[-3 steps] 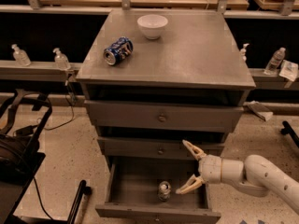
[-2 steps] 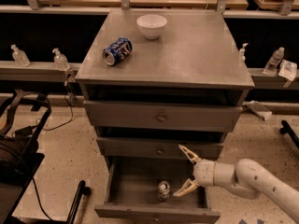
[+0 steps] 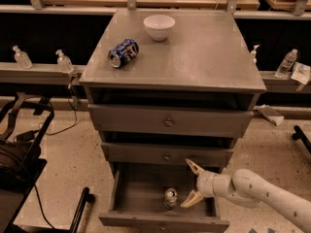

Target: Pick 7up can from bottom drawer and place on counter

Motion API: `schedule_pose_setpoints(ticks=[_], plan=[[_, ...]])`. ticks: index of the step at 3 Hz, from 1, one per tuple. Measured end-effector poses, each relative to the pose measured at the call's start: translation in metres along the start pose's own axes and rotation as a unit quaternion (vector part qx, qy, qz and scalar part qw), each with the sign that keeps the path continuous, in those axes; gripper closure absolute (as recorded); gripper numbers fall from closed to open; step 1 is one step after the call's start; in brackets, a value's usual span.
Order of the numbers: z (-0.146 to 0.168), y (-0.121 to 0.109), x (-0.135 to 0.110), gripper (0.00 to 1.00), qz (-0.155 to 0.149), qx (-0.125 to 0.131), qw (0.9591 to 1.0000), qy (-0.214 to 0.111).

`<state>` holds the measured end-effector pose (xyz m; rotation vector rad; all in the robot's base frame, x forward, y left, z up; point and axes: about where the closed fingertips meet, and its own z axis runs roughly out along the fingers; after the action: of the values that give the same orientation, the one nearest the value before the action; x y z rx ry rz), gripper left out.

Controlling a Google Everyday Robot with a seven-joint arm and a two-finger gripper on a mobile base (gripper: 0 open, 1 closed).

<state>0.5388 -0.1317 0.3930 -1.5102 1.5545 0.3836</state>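
Observation:
The 7up can [image 3: 170, 198] stands upright in the open bottom drawer [image 3: 131, 188], near its front middle, silver top showing. My gripper [image 3: 191, 183] is open, its two tan fingers spread, just right of the can and over the drawer's right part. It holds nothing. My white arm [image 3: 262, 193] comes in from the lower right. The counter [image 3: 209, 52] is the grey cabinet top above.
A blue-and-white can [image 3: 123, 52] lies on its side on the counter's left, and a white bowl [image 3: 159, 26] stands at its back. Two shallower knobbed drawers [image 3: 167, 123] are shut above. Small bottles stand on ledges either side. A black cart [image 3: 19, 154] is at left.
My gripper has moved down, closer to the 7up can, staying open. The can has not moved.

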Motion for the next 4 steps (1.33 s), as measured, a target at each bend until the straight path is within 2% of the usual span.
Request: schedule_pose_setpoints(ticks=[1, 2, 4], plan=[[0.014, 0.003, 0.032, 0.00, 0.040, -0.011, 0.9991, -0.004], [0.014, 0.002, 0.027, 0.00, 0.035, -0.011, 0.9993, -0.004], [0.046, 0.007, 0.041, 0.00, 0.044, 0.008, 0.9990, 0.005]])
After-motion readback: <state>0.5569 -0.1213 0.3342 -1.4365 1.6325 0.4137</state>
